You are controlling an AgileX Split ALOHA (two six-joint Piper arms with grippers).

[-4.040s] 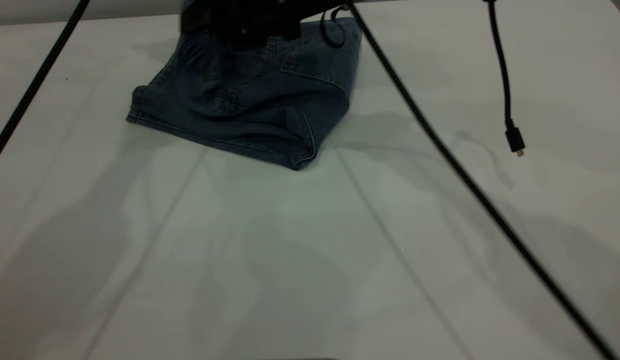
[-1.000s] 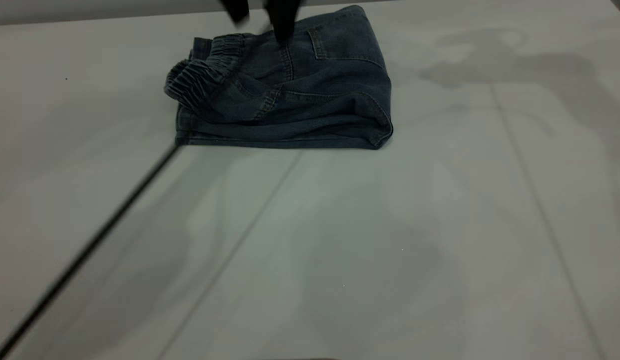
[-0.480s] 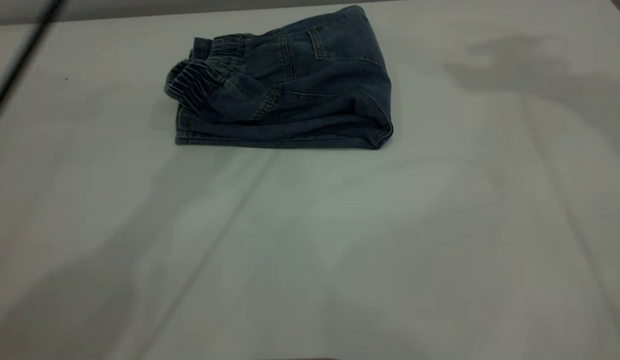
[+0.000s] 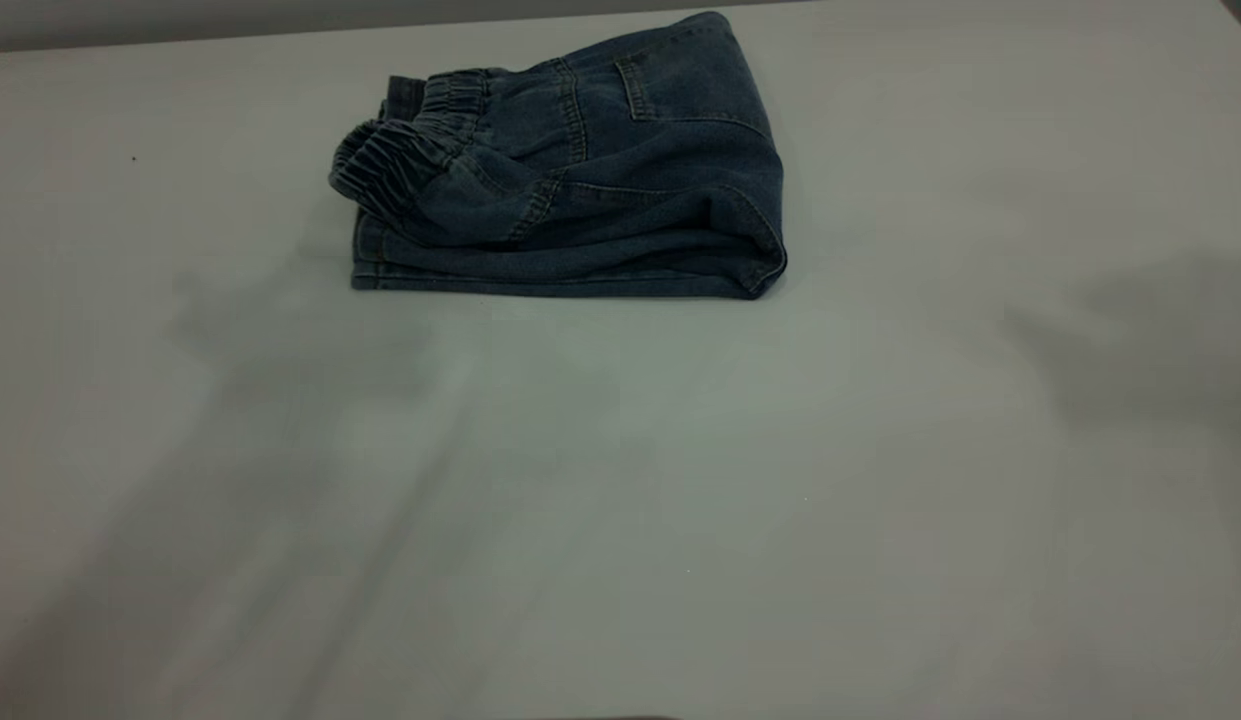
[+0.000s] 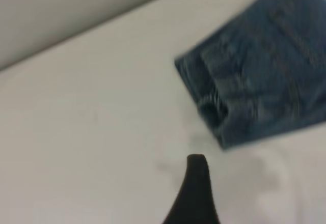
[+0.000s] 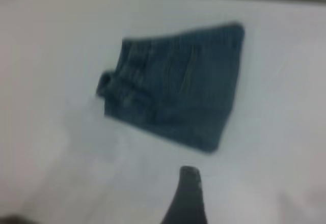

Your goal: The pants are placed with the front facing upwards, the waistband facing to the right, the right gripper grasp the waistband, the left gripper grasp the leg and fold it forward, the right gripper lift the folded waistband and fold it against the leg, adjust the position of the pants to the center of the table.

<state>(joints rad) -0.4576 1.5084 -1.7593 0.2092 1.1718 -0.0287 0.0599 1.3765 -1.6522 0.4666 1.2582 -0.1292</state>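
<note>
The pants (image 4: 570,175) lie folded into a small bundle on the table (image 4: 620,500), toward its far side, not in the middle. The waistband (image 4: 400,160) sits bunched up on top at the left end of the bundle, a bit lumpy. Nothing is touching the pants.

The left gripper (image 5: 196,193) hangs above the bare table, apart from the pants. Only 1 dark finger shows in its wrist view, so I cannot tell if it is open or closed. The right gripper (image 6: 187,196) is also up and away from the pants, and I cannot tell about that one either. Neither gripper is holding anything that I can see.

The folding looks done. I think the only job left is to move the bundle to the middle of the table. That could go wrong. If a gripper grabs just the top layer, the fold may open up. If it pushes from 1 side, the puffy waistband may roll over or the bundle may turn crooked.
</note>
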